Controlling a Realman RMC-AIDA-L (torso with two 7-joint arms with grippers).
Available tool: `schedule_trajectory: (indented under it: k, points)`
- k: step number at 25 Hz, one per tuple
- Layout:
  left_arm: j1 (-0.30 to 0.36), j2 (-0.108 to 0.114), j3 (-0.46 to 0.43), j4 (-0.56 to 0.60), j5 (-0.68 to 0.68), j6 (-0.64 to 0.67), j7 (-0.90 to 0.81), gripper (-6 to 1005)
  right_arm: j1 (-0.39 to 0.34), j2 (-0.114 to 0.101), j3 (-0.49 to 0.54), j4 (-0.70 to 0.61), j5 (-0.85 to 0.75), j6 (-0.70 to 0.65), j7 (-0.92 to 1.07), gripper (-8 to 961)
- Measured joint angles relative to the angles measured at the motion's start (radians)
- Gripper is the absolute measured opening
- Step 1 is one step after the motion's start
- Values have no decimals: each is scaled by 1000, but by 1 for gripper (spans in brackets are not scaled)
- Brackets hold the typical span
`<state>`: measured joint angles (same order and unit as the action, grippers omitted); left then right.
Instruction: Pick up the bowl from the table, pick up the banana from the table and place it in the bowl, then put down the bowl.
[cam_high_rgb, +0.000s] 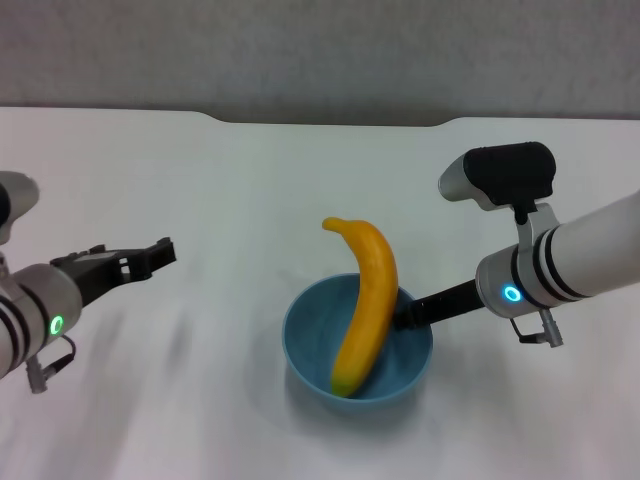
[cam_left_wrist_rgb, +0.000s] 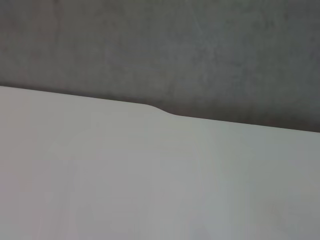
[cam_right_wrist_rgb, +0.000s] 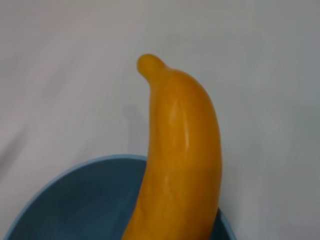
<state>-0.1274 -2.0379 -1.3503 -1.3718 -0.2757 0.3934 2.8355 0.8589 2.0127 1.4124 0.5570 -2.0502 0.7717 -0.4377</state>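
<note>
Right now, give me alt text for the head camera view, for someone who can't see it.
A yellow banana stands tilted in a light-blue bowl on a white table, its top end sticking out past the rim. The right gripper reaches to the bowl's right rim beside the banana; the left gripper hangs apart, off to the left.

No legible text or markings.

- I work in what looks like a lab or test bench, bare and staged
- My plain white table (cam_high_rgb: 250, 180) has a notched far edge
- Behind it stands a blank grey wall (cam_high_rgb: 320, 50)
</note>
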Motion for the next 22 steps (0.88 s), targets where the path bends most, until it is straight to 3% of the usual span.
schedule_trajectory:
  k: [7, 12, 22]
  points:
    - [21, 0, -12, -10, 2, 0, 4, 895, -63, -4, 0, 101, -12, 6, -10, 252]
    - [44, 1, -19, -17, 7, -5, 4, 895, -198, -11, 53, 327, -113, 65, -8, 416]
    - [123, 5, -29, -66, 8, -93, 5, 894, -333, -11, 161, 523, -205, 105, -21, 799]
